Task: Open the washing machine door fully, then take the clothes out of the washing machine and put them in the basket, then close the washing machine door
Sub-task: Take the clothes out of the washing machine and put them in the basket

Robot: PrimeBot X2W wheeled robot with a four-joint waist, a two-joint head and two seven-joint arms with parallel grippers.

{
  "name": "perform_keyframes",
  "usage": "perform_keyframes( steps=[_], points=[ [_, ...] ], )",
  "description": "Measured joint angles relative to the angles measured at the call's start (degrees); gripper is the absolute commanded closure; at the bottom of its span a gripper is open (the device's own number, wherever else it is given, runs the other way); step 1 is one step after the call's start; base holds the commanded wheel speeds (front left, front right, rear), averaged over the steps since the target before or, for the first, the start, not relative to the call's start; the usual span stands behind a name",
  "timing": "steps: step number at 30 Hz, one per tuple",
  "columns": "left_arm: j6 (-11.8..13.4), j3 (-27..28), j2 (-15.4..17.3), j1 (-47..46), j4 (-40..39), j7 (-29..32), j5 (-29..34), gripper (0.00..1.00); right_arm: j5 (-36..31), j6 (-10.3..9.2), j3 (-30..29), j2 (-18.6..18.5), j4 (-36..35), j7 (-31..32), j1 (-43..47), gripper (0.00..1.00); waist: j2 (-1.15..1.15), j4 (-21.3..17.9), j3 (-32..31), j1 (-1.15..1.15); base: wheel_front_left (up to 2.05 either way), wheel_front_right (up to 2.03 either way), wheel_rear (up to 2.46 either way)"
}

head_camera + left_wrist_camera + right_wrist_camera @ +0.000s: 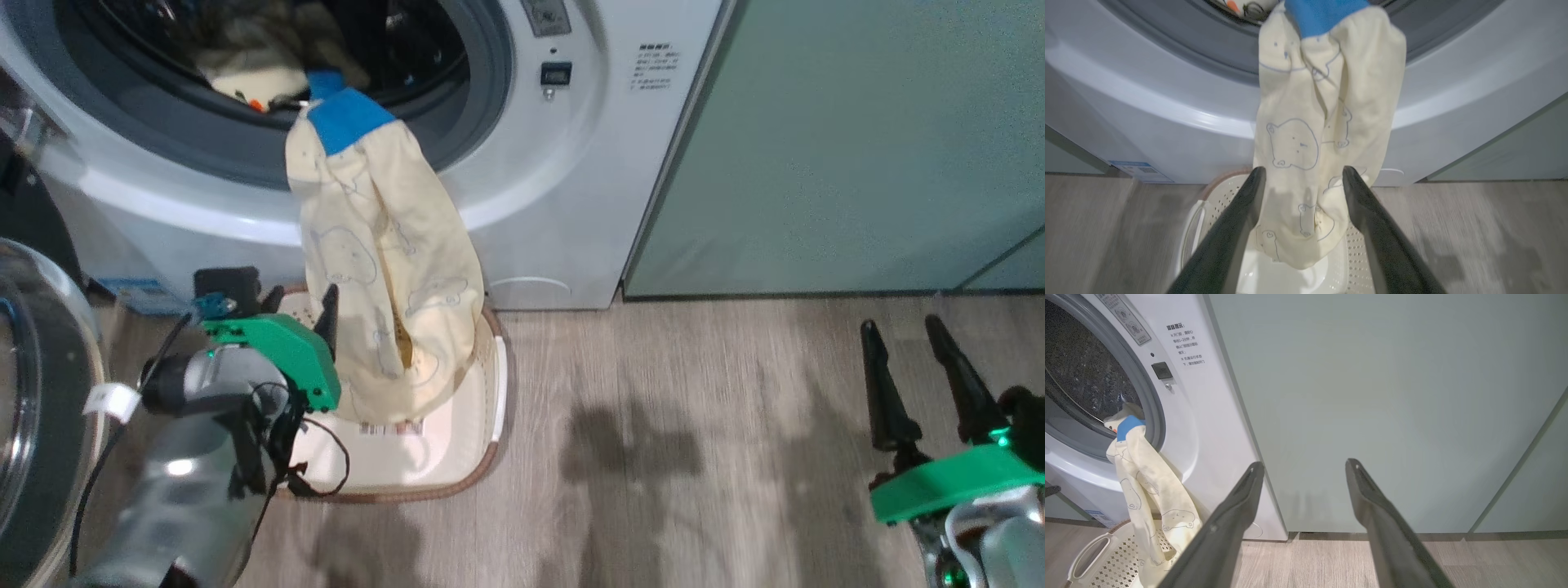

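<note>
Your washing machine (555, 204) has its mouth open, and the washing machine door (33, 392) is swung out at the machine's left side. One piece of the clothes (384, 269), pale yellow with a blue patch and little bear drawings, hangs out of the mouth. Its top end is caught on the grey ring, and its bottom end drops down the machine's front into the basket (490, 441). More clothes lie inside the drum, behind the hanging piece. The basket sits on the floor (694, 457), right up against the front of the machine. Your left gripper (1304, 171) is low in front of the machine, over the basket. Its jaws are wide apart, with the hanging cloth ahead of them, and they do not pinch it. Your right gripper (902, 327) is far off to the machine's right, over the floor in front of the green cabinet (857, 147). Its jaws are wide apart too, with nothing in them.
</note>
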Motion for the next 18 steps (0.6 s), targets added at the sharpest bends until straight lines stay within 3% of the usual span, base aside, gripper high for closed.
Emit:
perform_keyframes(
  steps=[11, 18],
  points=[
    [4.43, 9.25, 2.03, 15.78, -19.59, -0.13, 2.72, 0.0, 0.01, 0.0, -0.03, 0.24, 0.25, 0.0, 4.05, 0.0, 0.0, -0.89, -5.82, 0.0, 0.0, 0.0, 0.0],
    [5.44, 11.49, 2.02, 21.57, -26.99, -0.13, 4.63, 0.0, 0.02, 0.0, -0.23, 0.37, 0.2, 0.0, 4.99, 0.0, 0.0, -1.43, -6.88, 0.0, 0.0, 0.0, 0.0]
  ],
)
